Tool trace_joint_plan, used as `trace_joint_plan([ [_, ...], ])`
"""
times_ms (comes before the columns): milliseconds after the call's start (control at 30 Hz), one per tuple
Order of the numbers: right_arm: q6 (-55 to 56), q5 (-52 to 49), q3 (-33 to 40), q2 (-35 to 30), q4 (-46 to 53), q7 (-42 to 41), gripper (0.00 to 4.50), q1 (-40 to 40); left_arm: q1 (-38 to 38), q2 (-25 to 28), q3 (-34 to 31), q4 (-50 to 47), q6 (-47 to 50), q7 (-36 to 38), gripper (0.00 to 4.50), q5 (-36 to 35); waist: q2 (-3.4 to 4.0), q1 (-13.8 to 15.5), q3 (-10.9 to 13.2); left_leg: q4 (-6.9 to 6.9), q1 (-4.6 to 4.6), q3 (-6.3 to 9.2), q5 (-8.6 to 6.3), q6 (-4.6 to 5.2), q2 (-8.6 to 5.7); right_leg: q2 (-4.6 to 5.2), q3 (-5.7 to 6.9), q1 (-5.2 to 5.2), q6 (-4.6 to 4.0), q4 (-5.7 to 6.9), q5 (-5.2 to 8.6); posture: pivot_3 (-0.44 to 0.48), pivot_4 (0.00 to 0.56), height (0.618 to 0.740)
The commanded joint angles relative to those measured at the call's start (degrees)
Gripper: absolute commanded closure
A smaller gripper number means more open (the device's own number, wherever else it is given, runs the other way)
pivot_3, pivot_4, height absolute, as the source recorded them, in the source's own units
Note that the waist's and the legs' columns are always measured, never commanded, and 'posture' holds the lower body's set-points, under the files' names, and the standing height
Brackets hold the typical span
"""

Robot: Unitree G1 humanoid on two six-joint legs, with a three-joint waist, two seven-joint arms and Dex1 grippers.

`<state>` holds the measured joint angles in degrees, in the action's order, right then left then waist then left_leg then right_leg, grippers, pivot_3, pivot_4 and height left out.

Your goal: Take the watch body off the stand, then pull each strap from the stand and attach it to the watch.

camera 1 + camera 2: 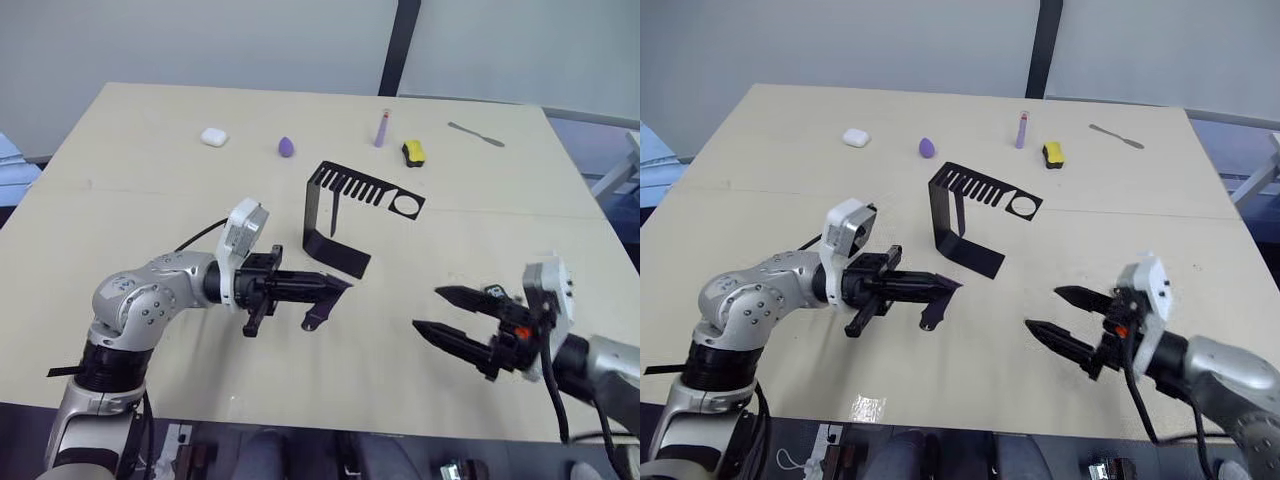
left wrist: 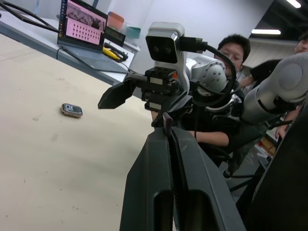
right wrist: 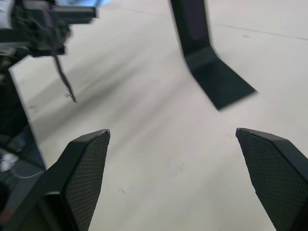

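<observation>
- My left pincer is closed on one strap. The grip is at the strap's upper end. The rest droops from the fingertips toward the bench. I cannot tell whether the free end touches the surface.
- In the left wrist view the strap end pokes up edge-on between my pressed-together fingers.
- My right pincer is wide open and holds nothing. Its two fingers hover above the bench and point toward my left pincer.
- The watch body is off the stand. It lies flat on the bench, just beside my right pincer and on its far side.
- The stand sits upright between the two arms and farther from me. A thin dark strip hangs from its slotted top arm (probably the second strap, too slim to confirm).
- Governing relation: the watch body lies well to the right of the held strap, nearer my right arm than my left. My left fingers already point along that line.
- Judgement: the right pincer should pick up the watch body, then present one slotted edge toward the strap end.
- Risk: the strap is limp, so its free end may swing and miss the slot.
</observation>
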<state>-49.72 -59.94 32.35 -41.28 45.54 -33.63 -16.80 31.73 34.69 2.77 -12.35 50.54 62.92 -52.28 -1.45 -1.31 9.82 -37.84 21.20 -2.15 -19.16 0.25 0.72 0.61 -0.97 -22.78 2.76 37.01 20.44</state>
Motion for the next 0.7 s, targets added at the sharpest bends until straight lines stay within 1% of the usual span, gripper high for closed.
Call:
trace_joint_plan([
  [33,3.9,2.9,7.6,2.8,2.3,3.1,0.03,-6.1,1.0,0.2,0.6,0.9,-3.5,2.7,4.5,2.8,0.01,0.0,0.0,-0.01,-0.01,0.0,0.0,0.0,0.0,0.0,0.0,0.01,0.0,0.0,0.0,0.0,0.15,0.74],
  [167,6.6,6.9,11.1,4.8,1.0,3.3,0.03,-12.3,1.2,-0.2,1.7,1.6,-4.5,4.5,4.5,4.2,0.03,-0.3,0.0,-0.06,-0.08,0.0,0.02,0.01,0.0,0.0,-0.01,0.1,0.02,0.06,-0.01,0.0,0.15,0.74],
  [300,9.3,11.3,10.5,6.3,-0.8,3.9,0.03,-14.8,0.8,-0.7,2.5,1.0,-5.1,5.4,4.5,4.9,0.09,-0.3,0.0,-0.05,-0.12,0.02,0.09,-0.1,0.0,-0.02,-0.01,0.09,0.01,0.18,-0.01,0.0,0.15,0.74],
  [367,11.0,15.0,7.8,7.5,-2.1,5.6,0.03,-13.9,0.6,-1.2,2.5,0.6,-5.0,5.3,4.5,4.6,0.09,-0.3,0.0,-0.06,-0.14,0.01,0.11,-0.09,0.0,-0.01,-0.01,0.09,0.01,0.25,-0.01,0.0,0.15,0.74],
  [467,13.6,20.2,3.6,8.4,-5.7,7.1,0.03,-10.4,0.1,-2.2,2.6,0.0,-5.2,4.6,4.5,4.6,0.14,-0.3,0.1,-0.1,-0.16,0.01,0.15,-0.14,-0.01,-0.01,-0.01,0.08,0.01,0.35,-0.01,0.0,0.15,0.74],
  [600,16.7,25.6,-1.4,7.6,-13.5,6.5,0.03,-4.1,0.1,-3.5,2.6,-0.3,-5.2,3.8,4.5,4.9,0.2,-0.3,0.1,-0.13,-0.2,0.01,0.21,-0.18,-0.04,-0.01,-0.02,0.07,0.0,0.45,-0.01,0.0,0.15,0.74],
  [700,18.5,28.5,-3.8,7.3,-18.6,6.1,0.03,0.1,0.1,-3.9,2.4,-0.4,-5.1,3.1,4.5,4.9,0.3,-0.2,0.2,-0.14,-0.21,0.01,0.23,-0.17,-0.05,-0.02,-0.02,0.07,-0.01,0.49,-0.02,0.0,0.15,0.74],
])
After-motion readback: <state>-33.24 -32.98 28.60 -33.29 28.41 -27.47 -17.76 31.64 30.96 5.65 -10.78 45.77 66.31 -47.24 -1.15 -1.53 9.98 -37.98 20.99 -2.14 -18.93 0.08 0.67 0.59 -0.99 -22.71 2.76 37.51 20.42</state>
